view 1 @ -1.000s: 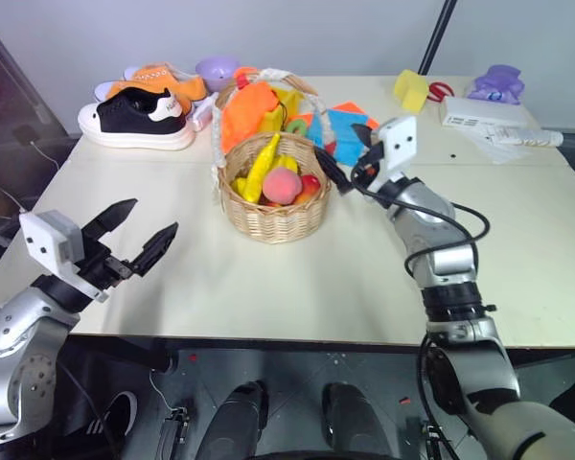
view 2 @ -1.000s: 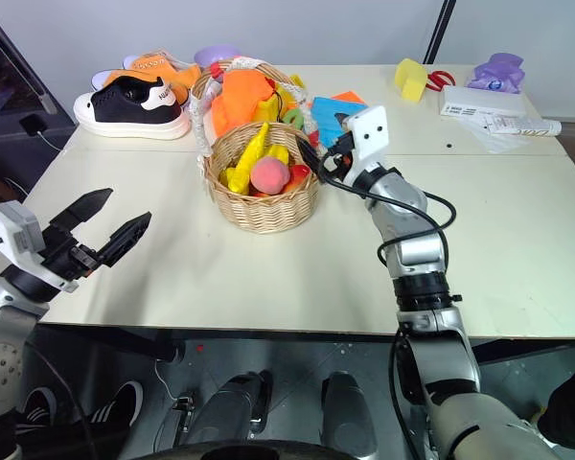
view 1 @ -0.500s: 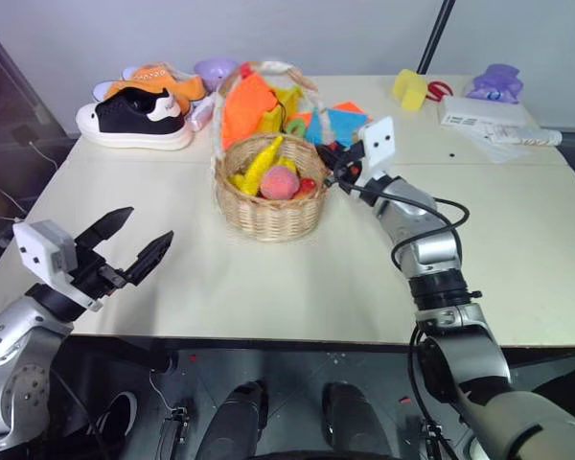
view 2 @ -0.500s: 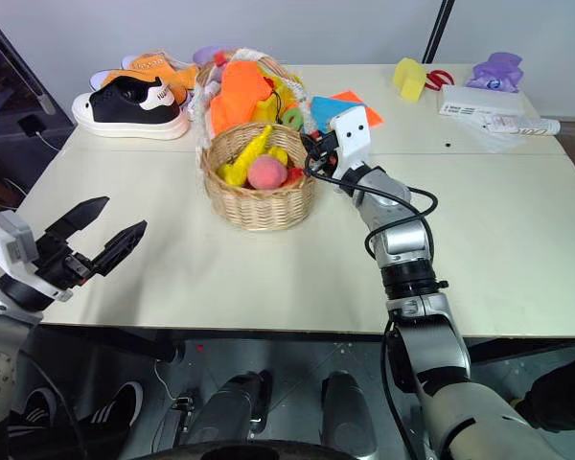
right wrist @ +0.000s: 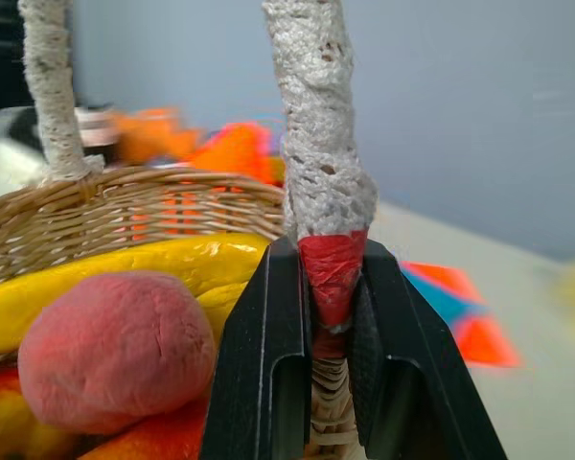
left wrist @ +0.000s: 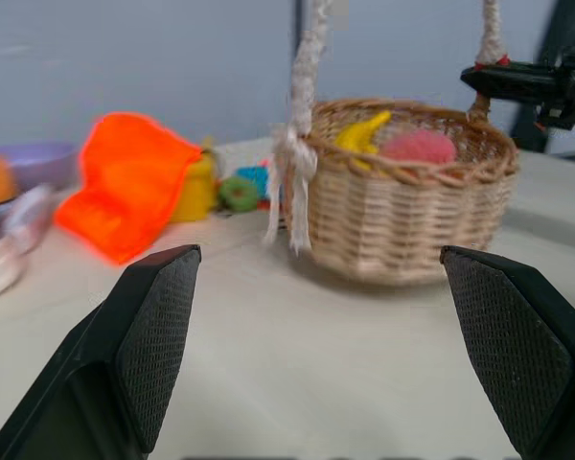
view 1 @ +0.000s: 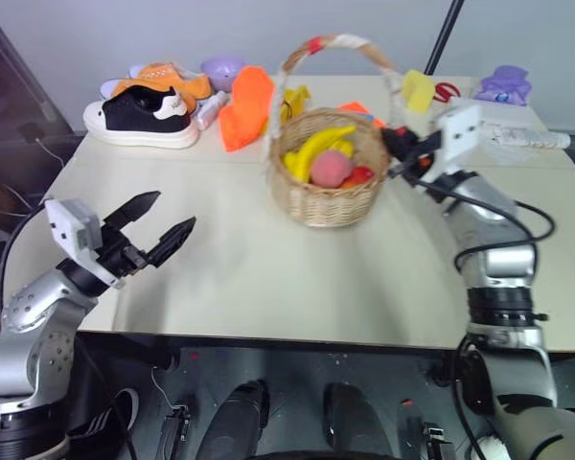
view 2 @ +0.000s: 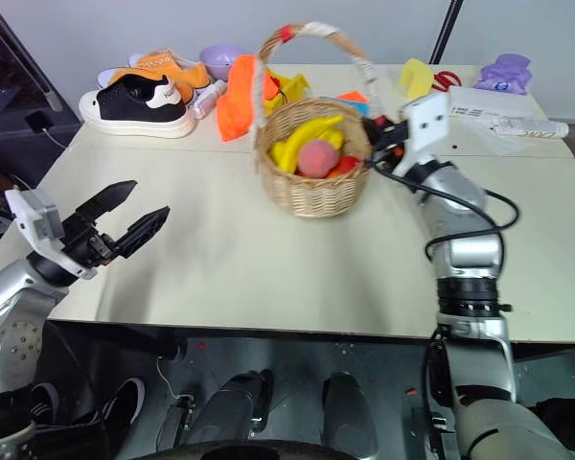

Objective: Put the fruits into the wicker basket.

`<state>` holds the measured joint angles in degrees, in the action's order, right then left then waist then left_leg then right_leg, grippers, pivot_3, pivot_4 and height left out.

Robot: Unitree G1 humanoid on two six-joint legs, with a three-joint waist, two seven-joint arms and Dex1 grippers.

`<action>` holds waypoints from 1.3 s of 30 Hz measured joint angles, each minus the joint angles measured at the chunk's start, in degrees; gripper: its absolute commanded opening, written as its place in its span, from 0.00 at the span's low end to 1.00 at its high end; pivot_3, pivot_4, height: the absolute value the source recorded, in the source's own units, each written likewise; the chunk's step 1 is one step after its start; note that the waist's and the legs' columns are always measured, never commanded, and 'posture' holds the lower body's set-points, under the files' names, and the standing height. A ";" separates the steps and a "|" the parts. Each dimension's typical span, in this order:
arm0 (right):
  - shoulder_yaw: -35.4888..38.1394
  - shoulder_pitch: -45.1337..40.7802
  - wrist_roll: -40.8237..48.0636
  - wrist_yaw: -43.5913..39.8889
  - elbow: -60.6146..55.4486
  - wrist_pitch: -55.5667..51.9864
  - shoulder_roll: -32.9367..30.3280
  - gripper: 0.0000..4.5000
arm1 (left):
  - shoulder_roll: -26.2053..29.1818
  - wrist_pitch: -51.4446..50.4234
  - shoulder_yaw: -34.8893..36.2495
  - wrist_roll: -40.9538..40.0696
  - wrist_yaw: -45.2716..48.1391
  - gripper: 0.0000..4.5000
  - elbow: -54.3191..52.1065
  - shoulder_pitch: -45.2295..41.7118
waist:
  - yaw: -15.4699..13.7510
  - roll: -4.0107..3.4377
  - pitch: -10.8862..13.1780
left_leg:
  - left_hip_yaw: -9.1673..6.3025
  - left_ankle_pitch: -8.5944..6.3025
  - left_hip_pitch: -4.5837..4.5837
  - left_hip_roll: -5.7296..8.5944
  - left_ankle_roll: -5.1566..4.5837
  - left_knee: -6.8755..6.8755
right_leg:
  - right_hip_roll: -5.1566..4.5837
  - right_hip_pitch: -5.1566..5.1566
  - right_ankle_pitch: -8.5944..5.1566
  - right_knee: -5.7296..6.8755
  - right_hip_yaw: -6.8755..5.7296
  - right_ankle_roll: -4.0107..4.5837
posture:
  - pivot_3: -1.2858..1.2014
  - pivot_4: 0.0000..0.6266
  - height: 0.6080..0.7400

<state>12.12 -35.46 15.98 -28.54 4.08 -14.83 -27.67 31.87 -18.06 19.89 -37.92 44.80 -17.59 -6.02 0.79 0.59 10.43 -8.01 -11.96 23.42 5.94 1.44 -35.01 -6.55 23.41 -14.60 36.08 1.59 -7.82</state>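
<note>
Right claw (right wrist: pixel 331 316) clamped on the wicker basket (view 1: pixel 331 187) handle base; fruits (view 1: pixel 328 158) inside; left claw (view 1: pixel 163 223) spread apart above the table (view 1: pixel 268 278).

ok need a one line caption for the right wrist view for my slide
Right claw shut on the wicker basket handle's red-wrapped base, with banana and peach inside.
</note>
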 measured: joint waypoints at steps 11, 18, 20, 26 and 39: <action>20.94 18.92 -1.46 12.99 -7.98 -1.75 -6.55 0.01 | -7.28 4.16 -15.03 5.31 10.07 0.96 20.28 -21.22 | -0.32 -0.10 0.02 | 0.06 0.01 0.02 0.09 -0.04 -0.06 | -0.10 -0.04 0.00 0.01 -0.01 -0.04 | 0.52 0.24 1.00; 28.64 24.52 -2.31 20.84 -10.93 -2.47 -5.62 0.01 | -10.18 8.03 -19.11 7.86 17.22 0.96 30.34 -28.80 | 0.50 -0.15 -0.01 | 0.08 0.02 -0.04 0.05 -0.05 -0.07 | -0.04 -0.05 0.00 0.06 0.03 -0.05 | 0.52 0.24 1.00; 28.75 24.55 -2.26 22.85 -11.25 -2.53 -4.15 0.01 | -10.21 8.31 -19.13 7.98 18.64 0.96 31.51 -29.35 | 0.48 -0.16 -0.01 | 0.07 0.02 -0.04 0.02 -0.05 -0.08 | 0.01 -0.05 0.00 0.08 0.03 -0.05 | 0.52 0.24 1.00; 27.30 24.34 -1.10 25.86 -11.56 -3.95 -0.38 0.01 | -9.40 7.63 -19.34 8.45 21.49 0.96 31.68 -29.56 | -0.03 -0.18 -0.01 | 0.05 0.02 -0.03 0.06 -0.06 -0.11 | -0.03 -0.07 0.00 0.07 0.03 -0.05 | 0.52 0.24 1.00; 26.14 28.34 1.60 26.68 -20.86 -5.29 1.60 0.99 | -8.52 7.72 -18.67 9.33 19.99 0.96 30.44 -25.46 | -0.11 -0.20 -0.02 | -0.03 0.02 -0.03 0.04 -0.05 -0.06 | -0.02 -0.07 -0.01 0.07 0.00 -0.07 | 0.52 0.24 1.00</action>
<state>38.26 -7.12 17.58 -1.86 -16.78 -20.12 -26.07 23.35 -10.35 1.22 -28.59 64.80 12.85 -31.48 0.68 0.39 10.41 -8.04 -11.94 23.38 5.98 1.39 -35.07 -6.57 23.34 -14.61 36.15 1.60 -7.89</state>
